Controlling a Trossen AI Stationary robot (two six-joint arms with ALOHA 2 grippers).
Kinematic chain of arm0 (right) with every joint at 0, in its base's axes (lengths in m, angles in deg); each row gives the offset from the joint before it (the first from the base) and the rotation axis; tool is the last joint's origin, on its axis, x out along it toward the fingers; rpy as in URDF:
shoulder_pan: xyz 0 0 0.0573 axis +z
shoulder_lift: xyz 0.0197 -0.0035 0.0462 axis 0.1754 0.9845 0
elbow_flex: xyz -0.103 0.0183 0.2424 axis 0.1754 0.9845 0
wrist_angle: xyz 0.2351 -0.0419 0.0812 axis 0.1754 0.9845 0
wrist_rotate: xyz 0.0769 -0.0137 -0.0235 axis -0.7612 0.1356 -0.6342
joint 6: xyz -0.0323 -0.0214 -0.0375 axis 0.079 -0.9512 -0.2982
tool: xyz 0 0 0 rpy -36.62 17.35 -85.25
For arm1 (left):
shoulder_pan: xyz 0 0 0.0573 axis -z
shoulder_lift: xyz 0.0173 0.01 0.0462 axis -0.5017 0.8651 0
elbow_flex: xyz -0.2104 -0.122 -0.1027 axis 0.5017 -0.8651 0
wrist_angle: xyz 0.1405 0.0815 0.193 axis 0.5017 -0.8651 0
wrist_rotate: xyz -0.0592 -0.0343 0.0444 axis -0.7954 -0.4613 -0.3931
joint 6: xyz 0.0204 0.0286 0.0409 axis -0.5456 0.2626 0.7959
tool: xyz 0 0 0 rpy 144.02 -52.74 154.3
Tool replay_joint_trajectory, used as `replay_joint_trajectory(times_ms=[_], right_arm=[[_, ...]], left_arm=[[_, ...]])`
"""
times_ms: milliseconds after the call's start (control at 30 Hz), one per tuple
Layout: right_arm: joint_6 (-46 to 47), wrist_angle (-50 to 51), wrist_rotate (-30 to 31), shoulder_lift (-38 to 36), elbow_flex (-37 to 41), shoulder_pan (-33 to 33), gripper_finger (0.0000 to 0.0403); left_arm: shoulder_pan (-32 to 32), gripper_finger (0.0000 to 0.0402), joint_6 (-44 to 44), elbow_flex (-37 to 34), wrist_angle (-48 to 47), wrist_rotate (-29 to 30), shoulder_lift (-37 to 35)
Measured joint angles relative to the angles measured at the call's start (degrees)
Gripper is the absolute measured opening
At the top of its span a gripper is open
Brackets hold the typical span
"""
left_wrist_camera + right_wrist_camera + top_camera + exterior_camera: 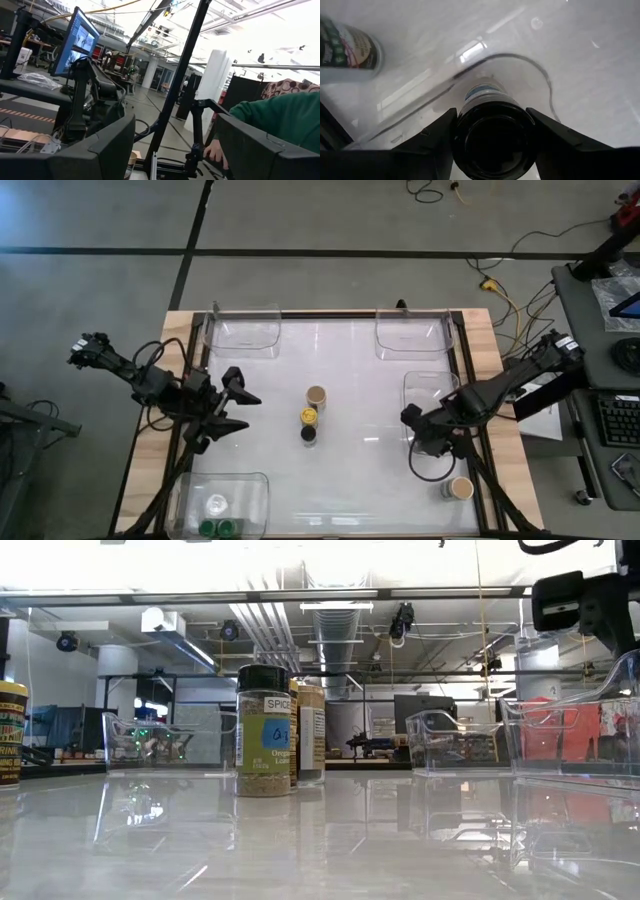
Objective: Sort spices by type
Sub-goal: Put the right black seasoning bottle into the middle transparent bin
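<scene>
Three spices stand in a row mid-table: a tan-lidded jar [316, 395], a yellow-lidded jar [309, 416] and a black-lidded jar [308, 434]; the low view shows the black-lidded one [263, 730] in front. My right gripper [428, 442] is at the near end of the clear right-hand tray [432, 385], opening around another black-lidded jar [492, 137]. My left gripper [240, 408] hangs open above the table's left side, its fingers [107, 145] holding nothing. Green-lidded jars [215, 527] stand in the near-left tray [255, 485]. My right gripper is opening around the black-lidded jar at its lid [492, 125], one finger [432, 137] on each side. The fingers come from above, pointing steeply down. The jar stays upright below them, its label end [482, 92] toward the tray floor. I cannot tell whether its bottom rests there.
Two more clear trays [245, 330] [410, 330] sit at the far edge. A tan-lidded jar [460, 488] stands near the table's right near corner, also seen as a jar [347, 50] in the right wrist view. A person's green sleeve [280, 120] shows beyond the table.
</scene>
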Motion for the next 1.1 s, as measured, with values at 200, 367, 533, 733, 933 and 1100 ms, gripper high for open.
replay_joint_trajectory(times_ms=[200, 367, 533, 733, 933, 1100], right_arm=[[-1.2, -0.3, 0.0, 0.3, 1.4, 0.0, 0.0207], [-3.1, -1.5, 0.0, 0.4, 1.5, 0.0, 0.0203], [-3.7, -1.4, -0.2, 0.4, 1.9, 0.0, 0.0211], [-3.7, -2.3, -0.7, 0.4, 1.9, 0.0, 0.0213], [-3.0, -2.3, -1.0, 0.4, 1.9, 0.0, 0.0214], [-3.0, -2.3, -1.0, 0.4, 1.9, 0.0, 0.0214]], left_arm=[[0.0, 0.0261, 0.5, 0.0, 0.0, 0.0, 0.0], [0.0, 0.0261, 0.8, 0.0, 0.0, 0.0, 0.0], [0.0, 0.0261, 0.8, 0.0, 0.0, 0.0, 0.0], [0.0, 0.0261, 0.8, 0.0, 0.0, 0.0, 0.0], [0.0, 0.0261, 0.9, 0.0, -0.1, 0.0, 0.0], [0.0, 0.0261, 1.3, 0.0, -0.1, 0.0, 0.0]])
